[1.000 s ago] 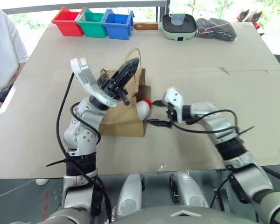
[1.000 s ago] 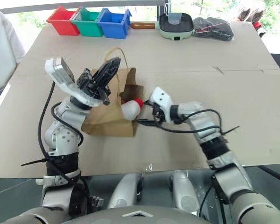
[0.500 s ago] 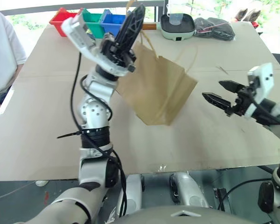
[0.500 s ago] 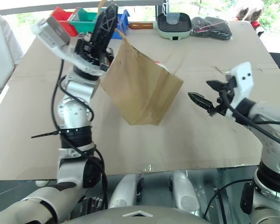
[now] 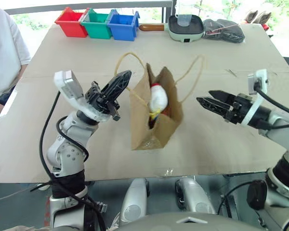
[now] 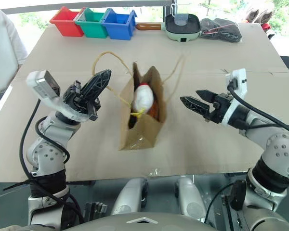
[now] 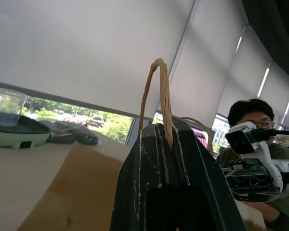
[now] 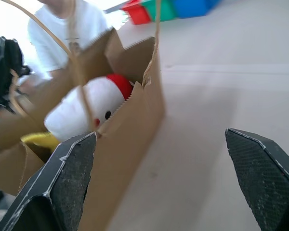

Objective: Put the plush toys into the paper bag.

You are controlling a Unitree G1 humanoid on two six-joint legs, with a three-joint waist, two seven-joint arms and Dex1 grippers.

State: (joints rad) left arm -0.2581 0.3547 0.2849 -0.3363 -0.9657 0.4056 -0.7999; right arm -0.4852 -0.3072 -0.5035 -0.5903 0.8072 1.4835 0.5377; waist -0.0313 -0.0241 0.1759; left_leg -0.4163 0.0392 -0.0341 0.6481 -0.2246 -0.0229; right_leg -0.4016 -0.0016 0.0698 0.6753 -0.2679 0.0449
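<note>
While the bag (image 5: pixel 154 115) stands open-mouthed on the table (image 5: pixel 221 57), the left gripper (image 5: pixel 116 84) pinches its near handle (image 5: pixel 127 60); the right gripper (image 5: pixel 209 102) hangs spread beside it.
Left wrist: fingers (image 7: pixel 183 163) clamp that handle.
Right wrist: between the parted fingers (image 8: pixel 62 183) the white toy (image 8: pixel 91 108) lies inside the bag.

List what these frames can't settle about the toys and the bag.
- Orange-brown toy: a sliver behind the white toy in the eye views; the paper bag wall hides the rest.
- White toy's yellow feet: partly cut by the bag wall, right wrist view.
- Bag interior: left wrist view, blocked by the left pincer shut on the handle.
</note>
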